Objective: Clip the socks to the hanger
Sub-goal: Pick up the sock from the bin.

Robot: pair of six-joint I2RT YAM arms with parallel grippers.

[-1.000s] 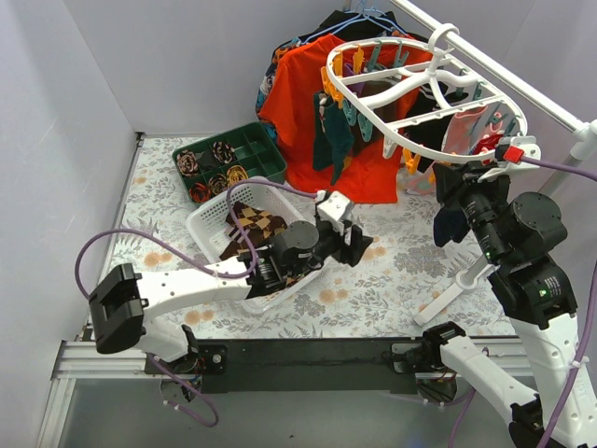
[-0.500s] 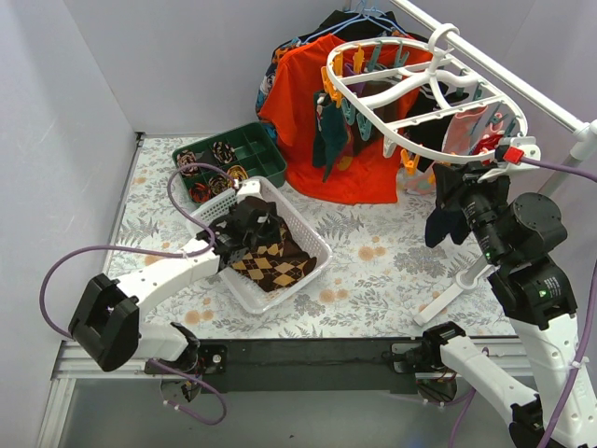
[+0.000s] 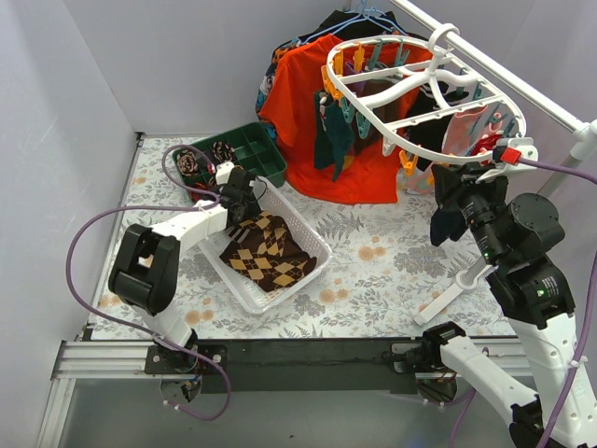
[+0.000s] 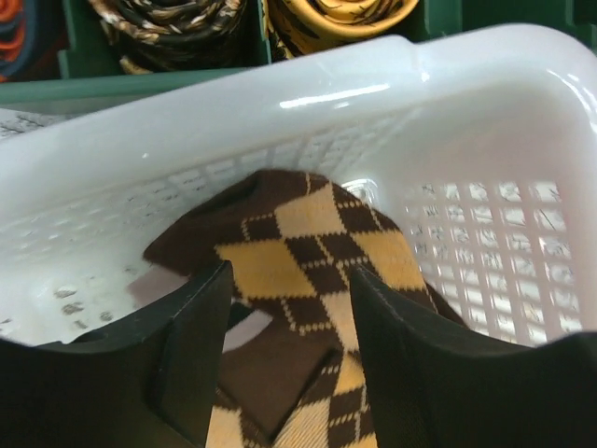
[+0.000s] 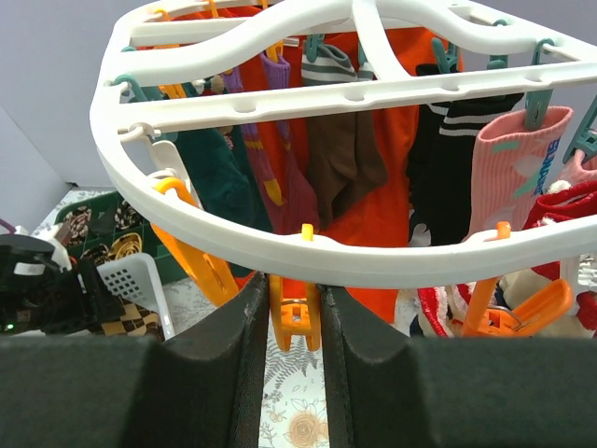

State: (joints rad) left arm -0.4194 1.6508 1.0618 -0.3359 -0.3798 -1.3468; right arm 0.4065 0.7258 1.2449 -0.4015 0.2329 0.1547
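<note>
Brown-and-tan argyle socks [image 3: 266, 254] lie in a white basket [image 3: 312, 235]. My left gripper [image 3: 241, 193] hangs low over the basket's far end, open, its two fingers straddling an argyle sock [image 4: 298, 233] without pinching it. The white oval hanger [image 3: 403, 122] hangs from the rail at the back right, with several socks clipped on it. My right gripper [image 3: 444, 191] is up under its near rim [image 5: 308, 250]. In the right wrist view that gripper [image 5: 295, 289] is shut on an orange clip [image 5: 295, 315] hanging from the rim.
A green tray [image 3: 254, 147] of rolled sock bundles stands behind the basket. An orange T-shirt [image 3: 303, 103] hangs at the back centre. A white rail [image 3: 522, 79] runs along the right. The basket's wall [image 4: 280, 89] rises just beyond my left fingers.
My left arm swung from the middle of the table leftward and back, down into the basket's far end, and its jaws narrowed a little. The right arm stayed on the clip.
</note>
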